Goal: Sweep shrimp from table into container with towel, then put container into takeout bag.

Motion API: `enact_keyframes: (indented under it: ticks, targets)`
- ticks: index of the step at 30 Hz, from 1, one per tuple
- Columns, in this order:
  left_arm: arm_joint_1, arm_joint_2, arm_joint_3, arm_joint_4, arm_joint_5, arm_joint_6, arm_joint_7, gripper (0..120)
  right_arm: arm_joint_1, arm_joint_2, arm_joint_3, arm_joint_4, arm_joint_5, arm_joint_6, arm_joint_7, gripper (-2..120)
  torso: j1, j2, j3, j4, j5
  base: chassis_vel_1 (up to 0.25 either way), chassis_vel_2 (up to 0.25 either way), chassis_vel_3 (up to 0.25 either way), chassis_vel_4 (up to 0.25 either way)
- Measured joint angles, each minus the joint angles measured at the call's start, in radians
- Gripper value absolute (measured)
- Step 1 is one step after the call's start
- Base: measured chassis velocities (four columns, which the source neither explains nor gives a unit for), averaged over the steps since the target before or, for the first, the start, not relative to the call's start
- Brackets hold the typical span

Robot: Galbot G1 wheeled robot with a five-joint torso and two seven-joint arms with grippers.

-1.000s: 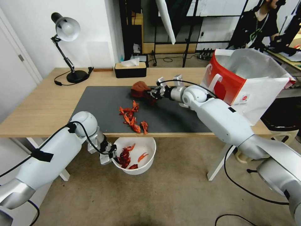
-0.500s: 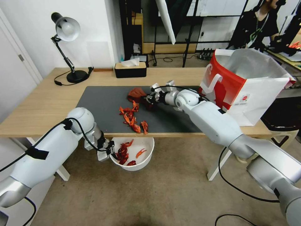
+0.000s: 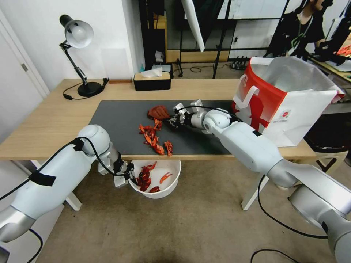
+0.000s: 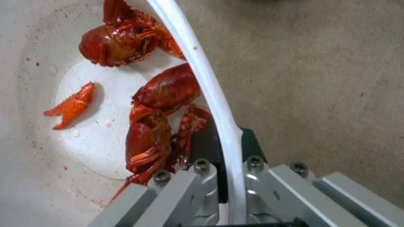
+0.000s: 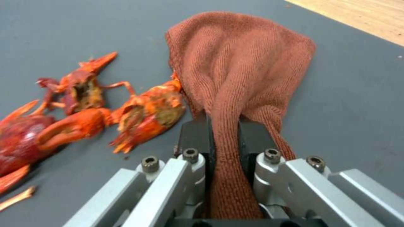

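rust-red towel [image 5: 240,63] lies bunched on the dark mat at the centre of the head view, pinched in the right pincer [image 3: 173,119], its black fingers [image 5: 195,135] pressed onto a fold of the cloth. the towel's edge touches the nearest shrimp [image 3: 153,136], which trail from it down to the near edge of the bench [image 3: 51,124]. below that edge, lower centre of the frame, the left pincer [image 3: 131,178] is clamped on the rim of the white container [image 3: 172,182], which holds several shrimp. the takeout bag [image 3: 289,106] stands open at the right of the bench.
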Motion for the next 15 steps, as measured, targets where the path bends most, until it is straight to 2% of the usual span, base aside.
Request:
enact_keyframes:
  ticks: [15]
  targets:
    - [-0.007, -0.002, 0.0, 0.003, -0.005, 0.0, 0.0, 0, -0.014, -0.043, -0.026, 0.084, 0.018, -0.014, 0.005, 8, 0.0, 0.0, 0.0, -0.0001, 0.0, 0.0, 0.0, 0.0, 0.0]
